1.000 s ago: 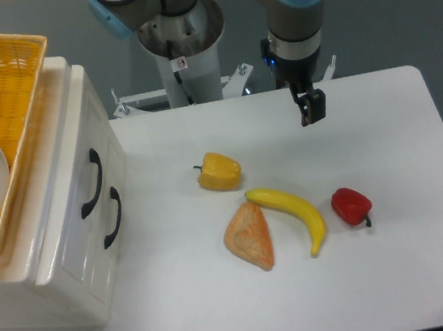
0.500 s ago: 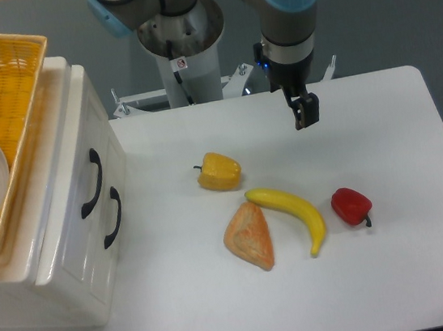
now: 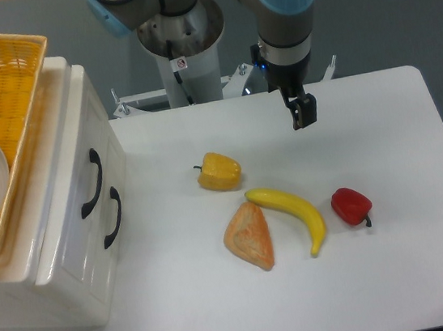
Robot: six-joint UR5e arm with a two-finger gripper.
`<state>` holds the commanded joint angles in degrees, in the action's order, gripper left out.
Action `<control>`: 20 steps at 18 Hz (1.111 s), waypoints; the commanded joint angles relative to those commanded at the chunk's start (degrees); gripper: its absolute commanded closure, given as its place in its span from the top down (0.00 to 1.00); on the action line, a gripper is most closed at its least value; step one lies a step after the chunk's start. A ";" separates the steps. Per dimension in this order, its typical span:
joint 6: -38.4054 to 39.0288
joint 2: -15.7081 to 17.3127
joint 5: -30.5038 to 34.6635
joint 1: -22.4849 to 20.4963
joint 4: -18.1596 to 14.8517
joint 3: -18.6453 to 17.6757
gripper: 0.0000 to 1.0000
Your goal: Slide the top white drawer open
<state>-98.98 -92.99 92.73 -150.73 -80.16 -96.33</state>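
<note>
From here I see the hand (image 3: 304, 114) hanging empty above the bench (image 3: 407, 272), gap unreadable, well away from the top drawer (image 3: 72, 181) at the left, shut, whose glossy front looks slippery, so I'd hook its stiff black handle (image 3: 91, 183).

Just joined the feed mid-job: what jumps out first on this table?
The bright food in the middle: a yellow pepper, a banana, a pastry and a red pepper. At left stands a white cabinet, its top white drawer shut, with a yellow basket on top. The gripper hangs above the table's far side.
</note>
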 joint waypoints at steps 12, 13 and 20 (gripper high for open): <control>2.74 -0.09 -0.61 0.00 0.17 -1.14 1.00; 2.74 0.09 -0.62 0.09 0.35 -1.58 1.00; 11.94 0.18 -0.62 0.18 -0.35 -1.58 1.00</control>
<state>-87.04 -92.81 92.11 -150.56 -80.51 -97.91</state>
